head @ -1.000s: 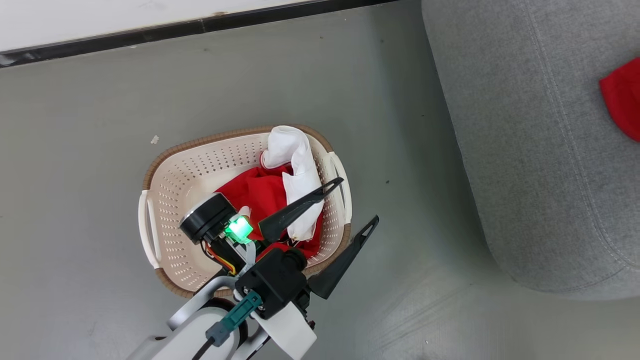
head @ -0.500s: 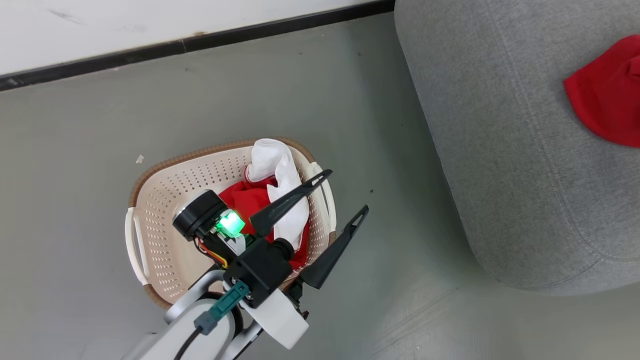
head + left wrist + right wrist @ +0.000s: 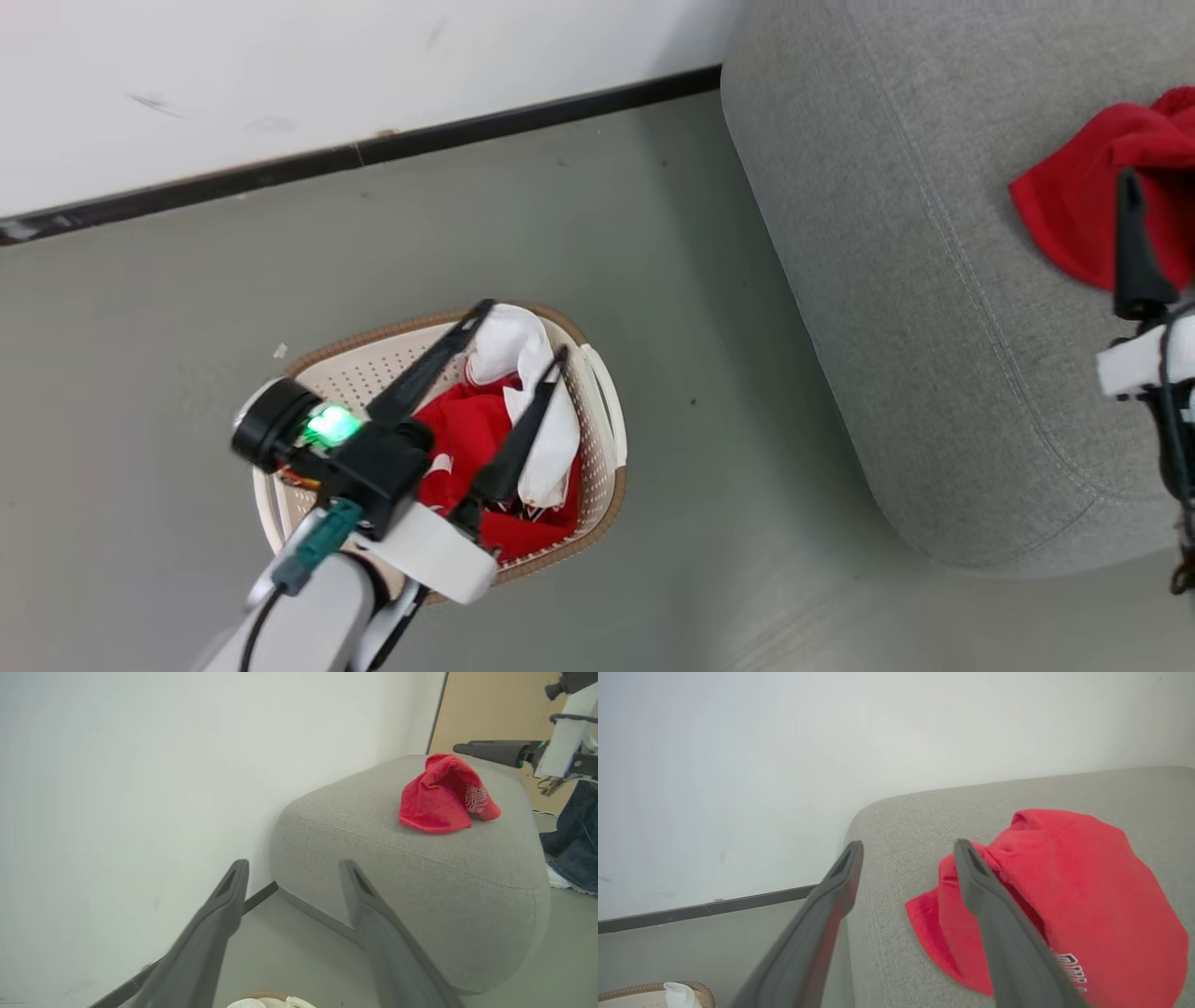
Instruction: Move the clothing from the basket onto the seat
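Note:
The cream basket (image 3: 602, 411) with a brown rim stands on the floor and holds clothing: a red garment (image 3: 462, 439) and a white one (image 3: 523, 350). My left gripper (image 3: 523, 329) hangs open above them with nothing between its fingers (image 3: 224, 905). The grey seat (image 3: 915, 280) is to the right. A red garment (image 3: 1064, 215) with white lettering lies on top of it. My right gripper (image 3: 909, 844) is open just above the seat. Its right finger (image 3: 985, 891) crosses that garment's (image 3: 1087, 891) edge without gripping it.
A white wall with a dark skirting strip (image 3: 373, 149) runs behind the basket. Grey floor (image 3: 728, 485) separates basket and seat. A person's leg in jeans (image 3: 574, 840) with a white shoe stands beyond the seat's far side.
The head camera has turned, bringing more of the seat into view. My left arm has swung left, and both its fingers are now over the basket. A right gripper finger has come into view by the red garment.

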